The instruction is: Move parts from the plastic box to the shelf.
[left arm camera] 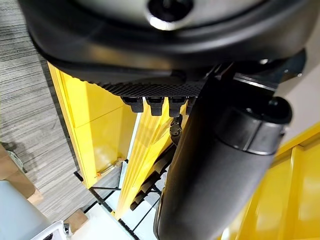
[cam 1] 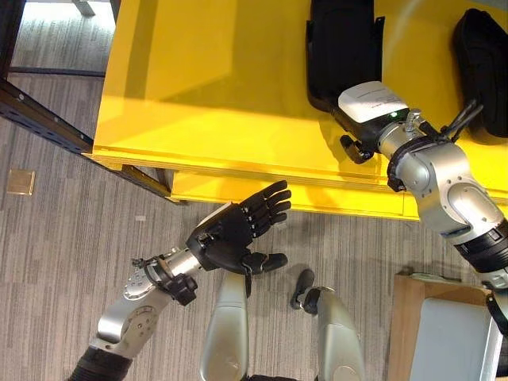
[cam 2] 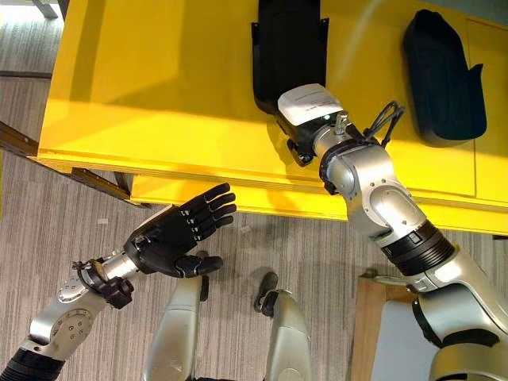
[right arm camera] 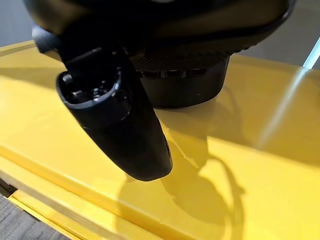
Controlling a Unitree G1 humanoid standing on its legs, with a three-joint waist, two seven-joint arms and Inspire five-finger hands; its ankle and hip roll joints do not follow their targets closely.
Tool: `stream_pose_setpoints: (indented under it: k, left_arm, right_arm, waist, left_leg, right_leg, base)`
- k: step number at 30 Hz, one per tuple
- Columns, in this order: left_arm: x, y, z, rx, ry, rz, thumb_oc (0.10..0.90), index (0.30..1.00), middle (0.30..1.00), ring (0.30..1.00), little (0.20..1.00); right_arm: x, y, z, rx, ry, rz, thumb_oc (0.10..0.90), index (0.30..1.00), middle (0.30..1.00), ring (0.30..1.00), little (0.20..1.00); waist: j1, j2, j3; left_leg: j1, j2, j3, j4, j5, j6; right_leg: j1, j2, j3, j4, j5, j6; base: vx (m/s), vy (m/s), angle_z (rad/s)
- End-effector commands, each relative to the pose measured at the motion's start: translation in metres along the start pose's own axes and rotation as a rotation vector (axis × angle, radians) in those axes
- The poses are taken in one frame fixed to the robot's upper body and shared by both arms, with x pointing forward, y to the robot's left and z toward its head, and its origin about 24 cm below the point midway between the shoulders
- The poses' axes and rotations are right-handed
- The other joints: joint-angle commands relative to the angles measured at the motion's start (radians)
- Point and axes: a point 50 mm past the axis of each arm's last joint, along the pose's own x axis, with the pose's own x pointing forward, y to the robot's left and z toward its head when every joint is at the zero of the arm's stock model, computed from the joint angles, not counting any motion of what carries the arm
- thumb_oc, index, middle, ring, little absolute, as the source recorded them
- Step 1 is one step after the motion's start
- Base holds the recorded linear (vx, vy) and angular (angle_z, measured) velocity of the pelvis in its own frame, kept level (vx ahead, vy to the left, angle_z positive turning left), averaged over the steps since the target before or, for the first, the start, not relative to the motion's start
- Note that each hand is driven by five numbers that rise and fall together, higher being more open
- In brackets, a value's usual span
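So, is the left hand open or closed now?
Open. The left hand hovers over the floor in front of the yellow shelf, fingers straight, holding nothing.

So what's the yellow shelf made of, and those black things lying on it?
The yellow shelf looks like painted metal, though I can't be sure: it is smooth and glossy, and mirrors light and shadows. The two black parts look like matte moulded plastic, dull with rounded edges. The right hand rests by one.
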Motion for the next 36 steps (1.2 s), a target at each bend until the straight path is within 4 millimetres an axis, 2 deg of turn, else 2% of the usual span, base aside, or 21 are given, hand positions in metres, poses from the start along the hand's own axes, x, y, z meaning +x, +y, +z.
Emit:
stream_pose_setpoints:
  k: [1,15,27,36]
  left_arm:
    - [0.009,-0.032,0.043,0.055,-0.23,-0.179,0.9,1.0,1.0,1.0,1.0]
    - [0.006,-0.032,0.046,0.068,-0.238,-0.159,0.9,1.0,1.0,1.0,1.0]
    - [0.007,-0.032,0.048,0.078,-0.251,-0.145,0.9,1.0,1.0,1.0,1.0]
    - [0.015,-0.033,0.05,0.078,-0.264,-0.152,0.9,1.0,1.0,1.0,1.0]
  right_arm:
    - [-0.007,-0.025,-0.011,-0.063,0.047,-0.078,0.9,1.0,1.0,1.0,1.0]
    - [-0.021,-0.016,-0.013,0.041,0.049,-0.09,0.9,1.0,1.0,1.0,1.0]
    - [-0.023,-0.012,-0.013,0.07,0.043,-0.115,0.9,1.0,1.0,1.0,1.0]
    - [-0.019,-0.031,-0.004,0.234,-0.024,-0.383,0.9,1.0,1.0,1.0,1.0]
  waist:
    - [0.004,0.016,-0.014]
    - [-0.013,0.002,-0.014]
    - [-0.025,0.004,-0.014]
    - [-0.028,0.019,-0.014]
  left_leg:
    - [0.093,0.016,0.021,-0.084,-0.018,0.012]
    - [0.09,0.019,0.024,-0.083,-0.021,0.011]
    - [0.089,0.025,0.032,-0.081,-0.025,0.011]
    - [0.087,0.02,0.035,-0.074,-0.031,0.012]
  right_leg:
    - [0.064,0.032,0.038,0.062,-0.064,-0.003]
    - [0.065,0.039,0.048,0.033,-0.047,0.004]
    - [0.063,0.04,0.057,0.018,-0.038,0.006]
    - [0.052,0.04,0.062,0.025,-0.042,0.002]
  base:
    - [0.0,0.0,0.0]
    - [0.0,0.0,0.0]
    - [0.0,0.0,0.0]
    - [0.0,0.0,0.0]
